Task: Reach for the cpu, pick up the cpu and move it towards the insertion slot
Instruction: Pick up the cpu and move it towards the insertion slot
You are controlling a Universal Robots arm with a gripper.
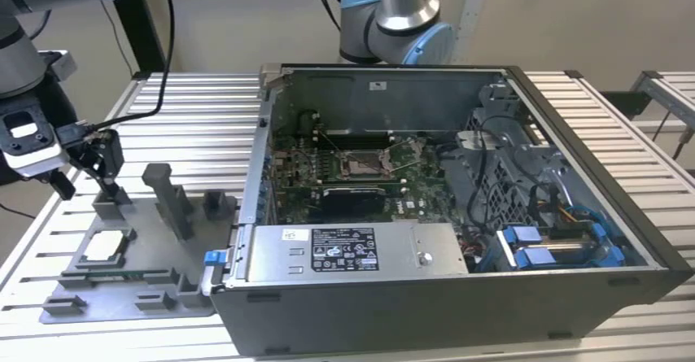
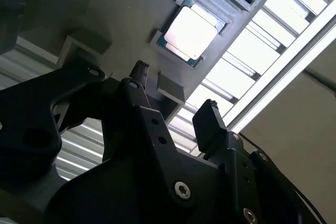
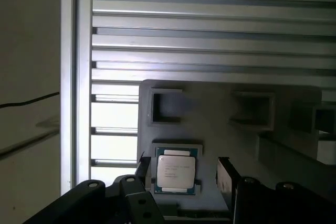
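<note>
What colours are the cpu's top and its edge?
The cpu has a pale silvery top and a thin green edge; clearest in the first wrist view.

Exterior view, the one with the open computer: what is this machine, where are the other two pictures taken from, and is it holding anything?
That camera stands off the arm. It shows a robot arm whose pincer hangs open over a grey fixture plate on a slatted metal table. The cpu, a small pale square chip, lies in a recess of that plate. The open computer case holds the insertion slot, a metal-framed socket on the green board. The two wrist views come from cameras riding on the arm; both look past the pincer's fingers at the cpu. Nothing is held.
</note>
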